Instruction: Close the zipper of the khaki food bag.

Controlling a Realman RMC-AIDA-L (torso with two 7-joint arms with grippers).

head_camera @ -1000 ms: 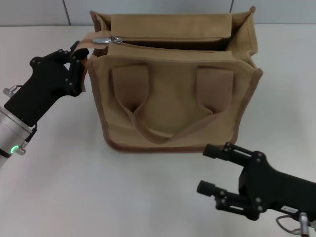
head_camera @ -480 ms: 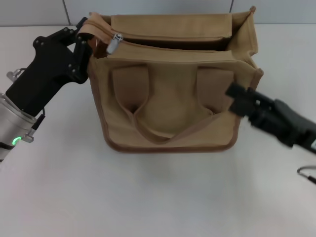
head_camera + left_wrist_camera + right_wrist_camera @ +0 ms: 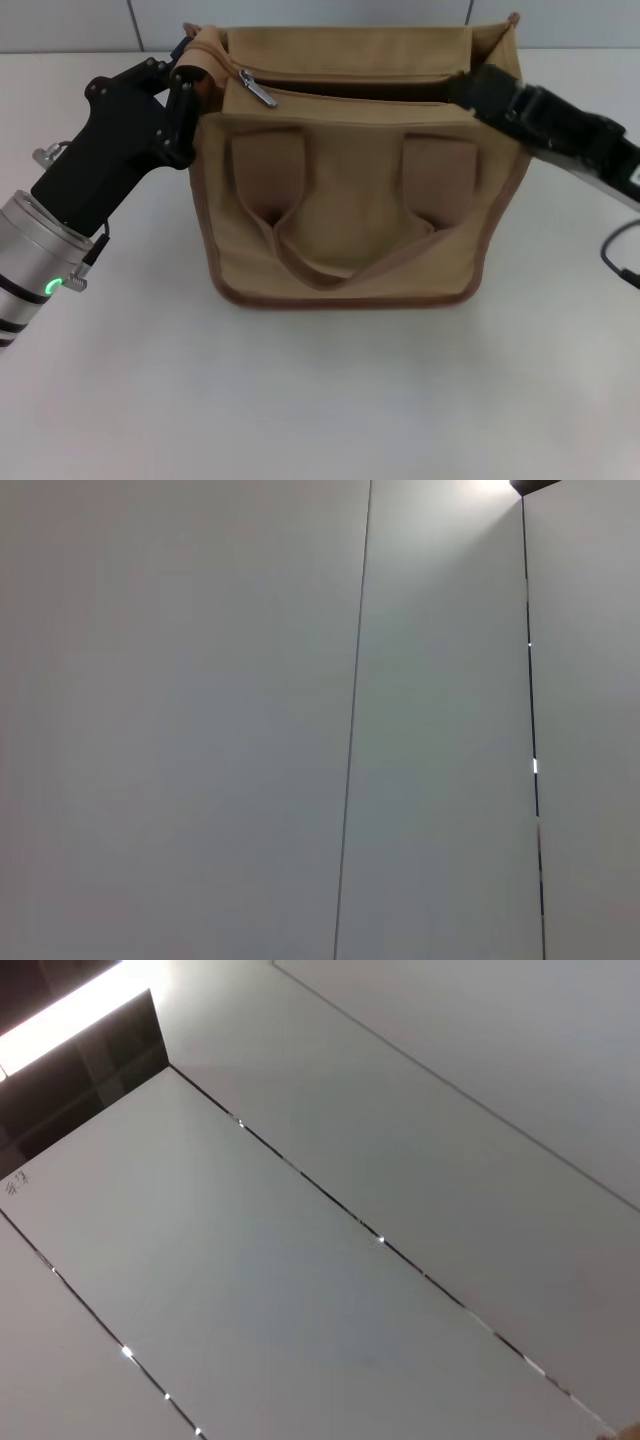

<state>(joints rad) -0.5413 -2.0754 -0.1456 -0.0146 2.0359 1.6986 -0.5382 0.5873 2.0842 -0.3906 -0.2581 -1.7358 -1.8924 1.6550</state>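
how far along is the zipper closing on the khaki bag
Barely started. The zipper is open along nearly its whole length, with the slider near the khaki food bag's left end. In hand: the left gripper pinches the bag's left top corner, and the right gripper is at the right top edge; its grip is unclear. Left to do: draw the slider across to the right end.
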